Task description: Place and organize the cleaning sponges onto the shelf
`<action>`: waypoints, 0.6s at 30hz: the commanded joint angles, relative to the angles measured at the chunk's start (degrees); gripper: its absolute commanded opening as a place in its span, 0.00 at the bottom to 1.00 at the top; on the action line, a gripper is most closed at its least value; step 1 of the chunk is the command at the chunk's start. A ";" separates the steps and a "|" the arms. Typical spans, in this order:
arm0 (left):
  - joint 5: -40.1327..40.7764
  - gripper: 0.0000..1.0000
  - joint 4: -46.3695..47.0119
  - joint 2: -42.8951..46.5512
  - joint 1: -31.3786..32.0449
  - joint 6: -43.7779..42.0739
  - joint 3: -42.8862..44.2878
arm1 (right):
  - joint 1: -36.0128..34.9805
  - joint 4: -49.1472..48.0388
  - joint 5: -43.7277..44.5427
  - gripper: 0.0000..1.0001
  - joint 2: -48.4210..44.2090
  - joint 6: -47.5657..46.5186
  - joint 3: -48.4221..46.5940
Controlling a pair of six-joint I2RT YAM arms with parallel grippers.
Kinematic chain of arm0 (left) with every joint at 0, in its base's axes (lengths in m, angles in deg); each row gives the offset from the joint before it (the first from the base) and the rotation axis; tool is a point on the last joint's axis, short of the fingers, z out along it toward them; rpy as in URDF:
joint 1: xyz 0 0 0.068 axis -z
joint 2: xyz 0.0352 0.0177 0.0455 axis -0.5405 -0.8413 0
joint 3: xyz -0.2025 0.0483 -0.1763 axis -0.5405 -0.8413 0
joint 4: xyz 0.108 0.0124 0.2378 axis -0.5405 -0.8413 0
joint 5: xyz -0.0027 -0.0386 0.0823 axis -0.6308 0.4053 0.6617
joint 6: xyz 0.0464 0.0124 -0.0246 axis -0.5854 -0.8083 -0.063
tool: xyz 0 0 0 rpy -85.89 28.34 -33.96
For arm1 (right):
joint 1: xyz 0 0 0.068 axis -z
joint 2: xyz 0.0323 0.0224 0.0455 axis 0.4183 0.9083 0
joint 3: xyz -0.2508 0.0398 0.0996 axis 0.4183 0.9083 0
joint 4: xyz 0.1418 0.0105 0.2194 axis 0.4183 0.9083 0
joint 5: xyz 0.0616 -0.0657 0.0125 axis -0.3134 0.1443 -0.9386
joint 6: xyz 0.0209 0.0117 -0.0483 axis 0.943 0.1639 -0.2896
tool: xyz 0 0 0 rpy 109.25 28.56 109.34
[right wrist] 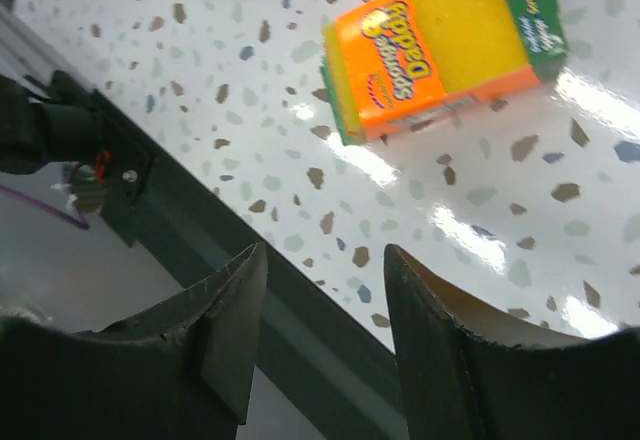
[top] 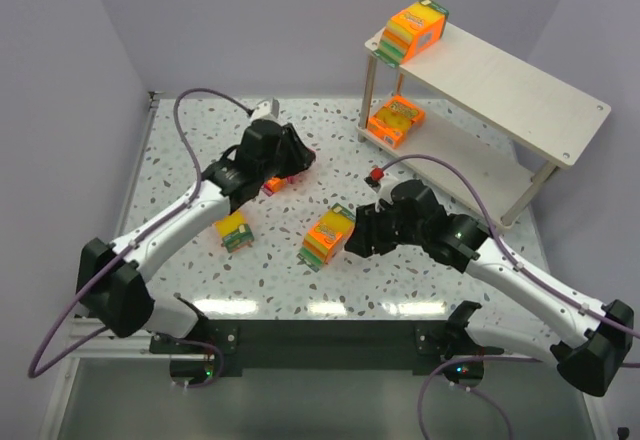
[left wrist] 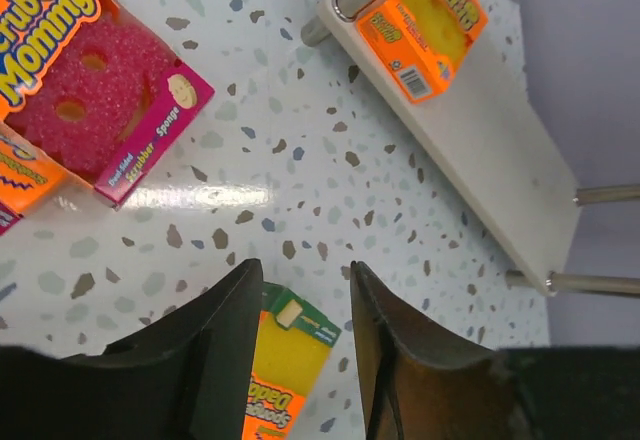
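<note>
The shelf (top: 500,80) stands at the back right. One orange sponge pack (top: 415,30) sits on the left end of its top board, and another (top: 395,120) on its lower board (left wrist: 490,150). On the table lie a thick pack (top: 328,235), a small pack (top: 233,230) and a pink pack (left wrist: 100,90). My left gripper (left wrist: 305,270) hangs open above the table beside the pink pack, and a yellow-orange pack (left wrist: 285,360) shows partly behind its fingers. My right gripper (right wrist: 325,260) is open and empty just right of the thick pack (right wrist: 440,45).
The table's near edge and the dark base rail (right wrist: 250,260) run right under my right gripper. An orange pack corner (left wrist: 20,175) lies against the pink one. The shelf's thin metal legs (left wrist: 600,285) stand on the speckled table.
</note>
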 commanded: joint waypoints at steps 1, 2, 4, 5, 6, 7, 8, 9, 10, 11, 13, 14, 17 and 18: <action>3.49 0.47 -10.16 3.64 4.07 13.39 -9.18 | 0.08 7.48 7.77 0.55 -1.08 0.86 -2.52; 4.03 0.48 -9.20 5.14 7.48 18.72 -11.66 | 0.17 7.75 8.75 0.59 -1.35 0.86 -2.70; 6.74 0.50 -8.75 8.83 10.57 24.98 -17.12 | 0.25 8.89 10.77 0.62 -1.44 0.86 -3.83; 7.80 0.50 -9.01 9.89 12.76 30.67 -18.61 | 0.34 9.42 11.13 0.64 -1.18 0.95 -4.27; 9.72 0.50 -8.84 11.81 13.92 33.17 -21.06 | 0.52 9.94 11.31 0.64 -1.09 0.95 -4.63; 10.70 0.51 -8.32 12.79 14.88 35.37 -22.22 | 0.61 10.12 11.31 0.64 -1.09 1.13 -4.98; 11.41 0.52 -7.35 13.76 16.63 38.26 -23.28 | 0.69 10.30 11.40 0.64 -1.09 1.22 -5.07; 12.72 0.52 -6.65 15.16 17.43 39.42 -24.77 | 0.78 10.47 11.31 0.64 -1.09 1.56 -5.16; 13.34 0.53 -6.99 15.52 17.96 40.65 -25.04 | 0.87 10.48 11.22 0.65 -1.18 1.66 -5.16; 14.04 0.54 -7.08 15.79 18.75 41.71 -25.31 | 0.78 10.48 11.13 0.65 -1.18 1.66 -5.07; 14.93 0.54 -7.34 15.88 19.02 44.26 -26.01 | 0.87 11.00 11.31 0.65 -1.44 1.92 -4.90; 14.84 0.54 -6.91 15.44 19.20 45.22 -26.36 | 1.05 11.09 11.40 0.65 -1.53 2.01 -4.81; 13.61 0.54 -4.63 13.43 19.37 46.90 -27.94 | 1.13 11.71 11.66 0.65 -2.41 2.36 -4.63; 12.91 0.54 -3.92 12.63 19.46 47.42 -28.55 | 1.14 12.05 11.66 0.65 -2.50 2.45 -4.63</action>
